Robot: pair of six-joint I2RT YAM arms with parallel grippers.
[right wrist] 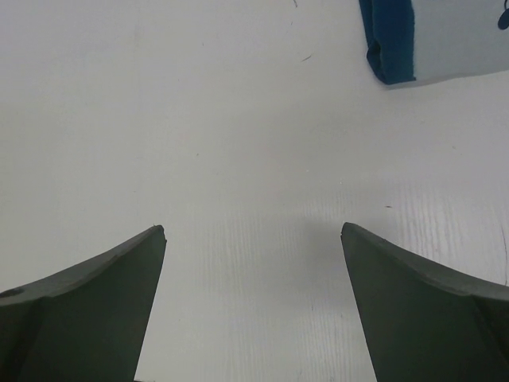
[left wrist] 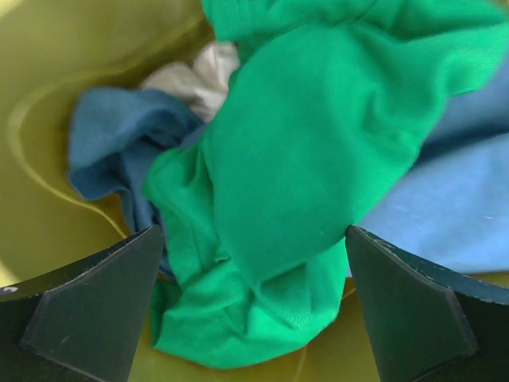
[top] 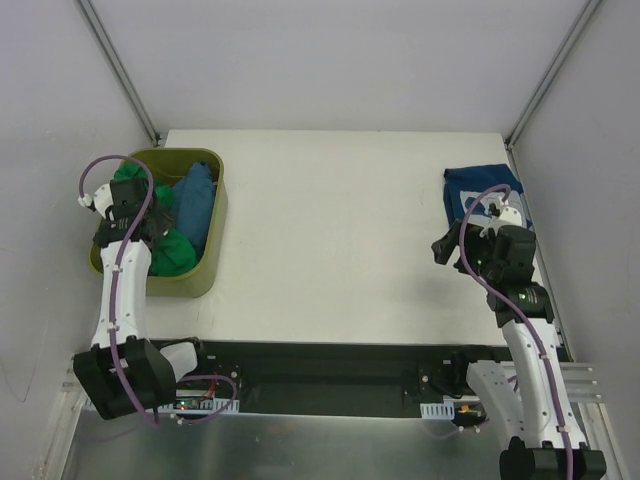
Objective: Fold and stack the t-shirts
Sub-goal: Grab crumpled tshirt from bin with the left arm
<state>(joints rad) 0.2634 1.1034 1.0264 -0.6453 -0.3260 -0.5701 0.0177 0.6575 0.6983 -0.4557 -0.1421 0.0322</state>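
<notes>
Left hand (left wrist: 253, 232) hangs spread wide over the crumpled bright green t-shirt (left wrist: 318, 151) (right hand (right wrist: 253, 229) gapes too)

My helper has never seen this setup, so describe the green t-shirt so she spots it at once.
On the white table, look to the olive tub at the left edge. The green t-shirt lies crumpled in it, under the open left claw. It is the only bright green cloth there; the blue shirts lie beside it.

White arm links (top: 120, 300), black joints (top: 505, 255), purple cables (top: 149, 190) (looped along each arm); dark wedge fingers (left wrist: 87, 318).
</notes>
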